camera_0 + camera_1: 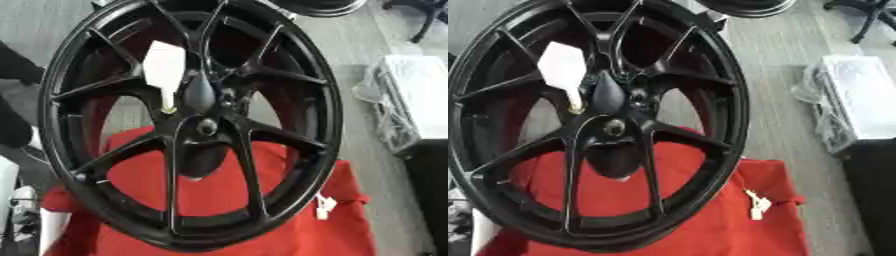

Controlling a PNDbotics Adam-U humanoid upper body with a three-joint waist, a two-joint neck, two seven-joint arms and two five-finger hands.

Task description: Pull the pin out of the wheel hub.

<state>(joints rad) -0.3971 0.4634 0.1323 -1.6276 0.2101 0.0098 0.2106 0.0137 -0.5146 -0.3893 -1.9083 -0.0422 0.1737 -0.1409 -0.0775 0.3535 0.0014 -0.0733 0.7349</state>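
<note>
Where the spokes meet, the wheel hub [206,127] sits near the middle of the view, a small round off-centre bolt hole facing the camera. Pin [164,67]: a white flat tag, widest at the top and narrowing to a stem, ending in a yellowish tip [168,109]. The tip is up-left of the bolt hole, at the root of a spoke. The tag leans up and to the left across the spokes.

Dark rounded shape [199,92] lies over the hub just above the bolt hole, just beside the pin's stem. I cannot tell whether it is part of a hand, and the state of the fingers cannot be told.

Wheel [328,125]: black, with thin forked spokes, lying face up, seen from above. Another dark mass shows through the spokes below the hub.

Red cloth [324,230] lies under and behind the wheel's lower half. A small white tag [754,204] lies on the cloth just right of the rim.

Grey floor [772,75] beyond. A white box with clear wrapping [864,95] is at the right, well apart from the wheel. Part of a second dark wheel [750,6] shows at the top edge.
</note>
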